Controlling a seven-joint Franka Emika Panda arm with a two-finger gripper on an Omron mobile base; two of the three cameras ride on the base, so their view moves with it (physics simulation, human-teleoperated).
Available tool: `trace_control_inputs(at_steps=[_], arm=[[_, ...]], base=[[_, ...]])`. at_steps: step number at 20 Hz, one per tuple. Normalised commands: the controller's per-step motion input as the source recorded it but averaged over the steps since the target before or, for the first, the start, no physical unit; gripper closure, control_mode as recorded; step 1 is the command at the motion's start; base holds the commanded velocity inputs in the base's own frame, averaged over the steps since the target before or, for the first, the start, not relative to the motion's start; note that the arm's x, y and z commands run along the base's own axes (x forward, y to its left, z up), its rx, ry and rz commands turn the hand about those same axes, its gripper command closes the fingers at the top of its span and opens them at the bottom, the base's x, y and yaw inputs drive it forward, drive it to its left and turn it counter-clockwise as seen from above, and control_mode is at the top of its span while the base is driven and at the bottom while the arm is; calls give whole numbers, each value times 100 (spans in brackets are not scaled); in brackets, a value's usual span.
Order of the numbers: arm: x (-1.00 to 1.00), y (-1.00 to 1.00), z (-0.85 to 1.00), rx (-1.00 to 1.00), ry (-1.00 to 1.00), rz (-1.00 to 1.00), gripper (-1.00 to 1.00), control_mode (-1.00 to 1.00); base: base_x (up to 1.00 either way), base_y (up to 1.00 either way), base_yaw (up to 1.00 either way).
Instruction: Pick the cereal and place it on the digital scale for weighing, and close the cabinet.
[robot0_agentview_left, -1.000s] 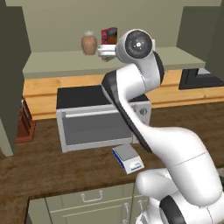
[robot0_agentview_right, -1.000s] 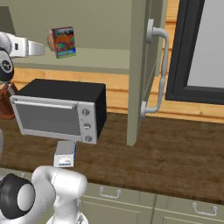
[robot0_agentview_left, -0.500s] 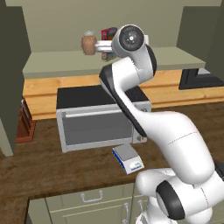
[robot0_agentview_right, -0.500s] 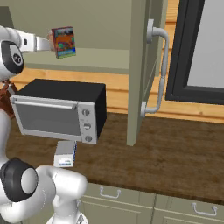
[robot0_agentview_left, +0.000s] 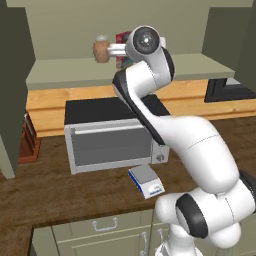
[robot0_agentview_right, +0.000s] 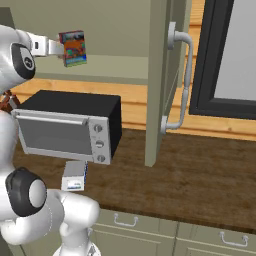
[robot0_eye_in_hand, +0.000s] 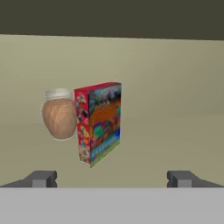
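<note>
Change: since the earlier frame your arm has swung up and in toward the shelf.
Gripper (robot0_eye_in_hand: 111, 177): jaws wide apart, holding nothing, ready to straddle the box.
Cereal (robot0_eye_in_hand: 98, 122): upright on the shelf at 11 o'clock, in front of the vase (robot0_eye_in_hand: 59, 117).
Digital scale (robot0_agentview_left: 146, 181): on the counter before the toaster oven (robot0_agentview_left: 112, 134).
Cabinet (robot0_agentview_right: 159, 80): door open for reach.

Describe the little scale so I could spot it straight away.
Find the big silver toaster oven on the brown counter. Directly in front of it lies the digital scale, small, flat and square. Its pale plate and blue front strip set it apart from the oven.
</note>
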Motion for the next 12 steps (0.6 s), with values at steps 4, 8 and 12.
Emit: trace_control_inputs(at_steps=[4,8,12], arm=[[37,0,0,0,0,0,-100,-100],[37,0,0,0,0,0,-100,-100],[26,10,0,-1,0,0,-100,-100]], base=[[0,0,0],[0,0,0],[0,0,0]])
